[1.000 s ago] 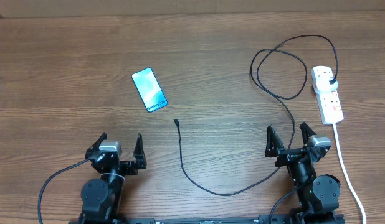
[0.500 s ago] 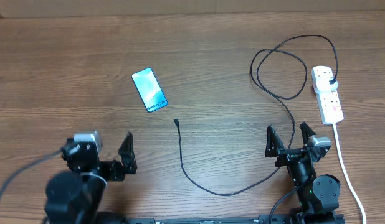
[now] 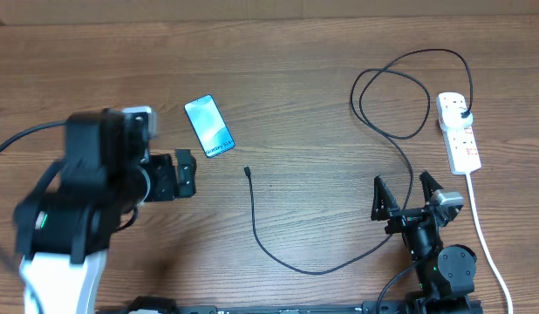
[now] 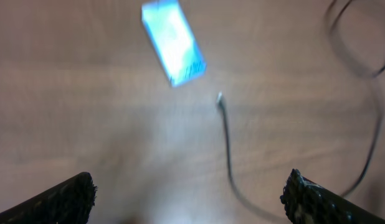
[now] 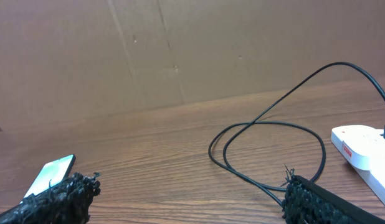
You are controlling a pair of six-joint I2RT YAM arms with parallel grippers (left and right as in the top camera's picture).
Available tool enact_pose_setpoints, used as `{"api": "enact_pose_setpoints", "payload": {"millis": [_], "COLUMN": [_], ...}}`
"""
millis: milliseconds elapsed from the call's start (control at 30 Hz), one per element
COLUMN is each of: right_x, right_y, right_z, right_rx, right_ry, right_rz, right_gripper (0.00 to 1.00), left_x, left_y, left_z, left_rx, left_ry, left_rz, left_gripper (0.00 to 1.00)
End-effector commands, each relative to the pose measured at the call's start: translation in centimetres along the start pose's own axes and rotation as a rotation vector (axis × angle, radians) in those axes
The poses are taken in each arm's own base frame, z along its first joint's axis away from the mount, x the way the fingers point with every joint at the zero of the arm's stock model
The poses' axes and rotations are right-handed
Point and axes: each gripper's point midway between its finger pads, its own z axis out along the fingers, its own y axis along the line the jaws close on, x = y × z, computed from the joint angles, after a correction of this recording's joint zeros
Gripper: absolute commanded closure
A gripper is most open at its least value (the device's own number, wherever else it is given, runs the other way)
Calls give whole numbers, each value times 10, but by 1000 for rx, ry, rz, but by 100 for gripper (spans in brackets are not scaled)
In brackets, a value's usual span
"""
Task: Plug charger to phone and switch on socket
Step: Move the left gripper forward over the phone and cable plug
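Since the phone (image 3: 208, 126) lies flat on the wooden table (image 3: 296, 70) with its blue screen up, we place it left of centre, tilted, its line of dark text at the near end. The charger's connector tip (image 3: 248, 171) rests on the table near that end, to the right and a little closer to us, clearly apart from the phone. From the tip the charger cable (image 3: 278, 253) runs toward the near edge, bends right, passes close by the right hand (image 3: 404, 194), then loops at the far right before its black plug (image 3: 462, 114) meets the far end of the white power strip (image 3: 459, 133). The strip's thick white cord (image 3: 483, 231) trails off toward the near right corner.

The left hand (image 3: 187, 174) hangs above the table just left of the phone's near end, fingers spread wide and holding nothing. Its wrist view is blurred, yet we can make out the phone and the connector tip ahead of it between the two fingertips. The right hand sits low at the near right, well apart from the phone, its fingers likewise spread and empty, with the cable loop and the power strip ahead of it.
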Motion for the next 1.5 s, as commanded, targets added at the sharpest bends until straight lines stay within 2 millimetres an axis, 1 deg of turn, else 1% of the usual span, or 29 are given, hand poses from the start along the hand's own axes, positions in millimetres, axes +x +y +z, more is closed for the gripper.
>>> {"api": "enact_pose_setpoints", "payload": {"millis": [0, 100, 133, 167, 200, 233, 333, 500, 633, 767, 900, 967, 1000, 1033, 1067, 1100, 1133, 1167, 1467], "right_x": [1, 1, 1, 1, 1, 1, 1, 1, 1, 1, 1, 1, 1, 1, 1, 1, 1, 1, 1], "right_y": [0, 0, 0, 0, 0, 0, 0, 0, 0, 0, 0, 0, 0, 0, 0, 0, 0, 0, 0], "right_z": [0, 0, 0, 0, 0, 0, 0, 0, 0, 0, 0, 0, 0, 0, 0, 0, 0, 0, 0], "right_rx": [1, 1, 1, 1, 1, 1, 1, 1, 1, 1, 1, 1, 1, 1, 1, 1, 1, 1, 1], "right_ry": [-6, -6, -6, -6, -6, -6, -6, -6, -6, -6, -6, -6, -6, -6, -6, -6, -6, -6, -6], "right_rz": [2, 2, 2, 2, 2, 2, 2, 2, 2, 2, 2, 2, 2, 2, 2, 2, 2, 2, 2], "right_gripper": [0, 0, 0, 0, 0, 0, 0, 0, 0, 0, 0, 0, 0, 0, 0, 0, 0, 0, 0], "left_x": [8, 20, 24, 29, 31, 34, 40, 49, 53, 58, 60, 60, 60, 60, 58, 55, 52, 52, 64], "left_y": [3, 6, 4, 0, -3, -8, -20, -26, -31, -32, -27, -27, -28, -30, -31, -33, -35, -35, -39], "left_z": [26, 52, 59, 67, 74, 81, 102, 134, 155, 168, 174, 178, 180, 183, 186, 191, 195, 198, 218], "left_rx": [-16, -32, -24, -3, 17, 45, 112, 76, 1, -84, -165, -176, -173, -169, -164, -156, -150, -149, -166], "left_ry": [144, 284, 330, 380, 418, 457, 555, 647, 658, 654, 643, 639, 639, 636, 626, 611, 598, 597, 634], "left_rz": [-42, -62, -70, -82, -93, -107, -143, -173, -178, -160, -153, -143, -140, -137, -134, -133, -130, -128, -124], "left_gripper": [0, 0, 3, 34, 71, 96, 96, 96, 96, 96, 96, 95, 87, 74, 50, 23, 5, 0, 1]}}
